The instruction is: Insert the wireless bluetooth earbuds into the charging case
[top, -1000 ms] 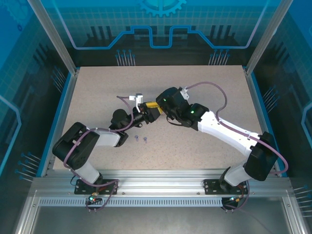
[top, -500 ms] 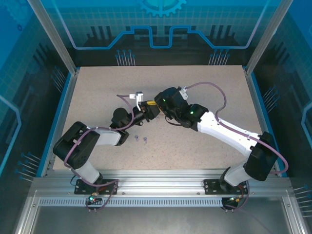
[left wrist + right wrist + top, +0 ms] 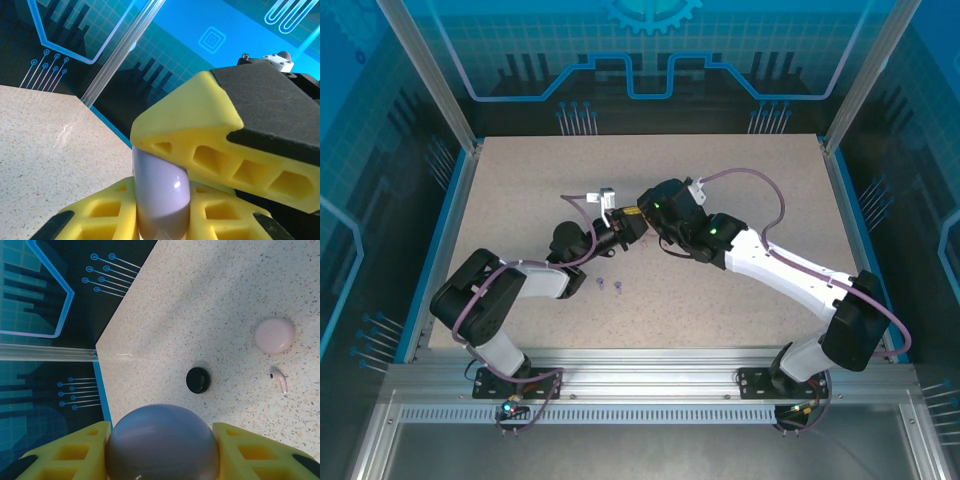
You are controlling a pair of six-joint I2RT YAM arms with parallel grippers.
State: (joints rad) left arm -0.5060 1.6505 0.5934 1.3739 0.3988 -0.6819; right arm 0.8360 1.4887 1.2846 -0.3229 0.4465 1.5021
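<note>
A round lilac charging case (image 3: 162, 442) sits between the yellow fingers of my right gripper (image 3: 162, 450), which spans its width. Held edge-on, the same case (image 3: 160, 192) is also pinched by my left gripper (image 3: 160, 205), shut across its thin side. A right finger (image 3: 200, 145) lies over its top. Both grippers, left (image 3: 623, 229) and right (image 3: 634, 216), meet above the table's middle, hiding the case from above. Two lilac earbuds (image 3: 601, 285) (image 3: 618, 288) lie on the table near the left arm. A pale pink earbud (image 3: 279, 380) lies below the right gripper.
A black round case (image 3: 198, 379) and a pale pink round case (image 3: 274, 335) rest on the speckled table (image 3: 740, 180). Blue-edged glass walls (image 3: 455, 205) close in the sides and back. The table's left edge (image 3: 100, 390) is well away from the black case.
My left gripper has closed from open onto the lilac case and moved slightly up toward the right gripper. The right arm has hardly moved.
</note>
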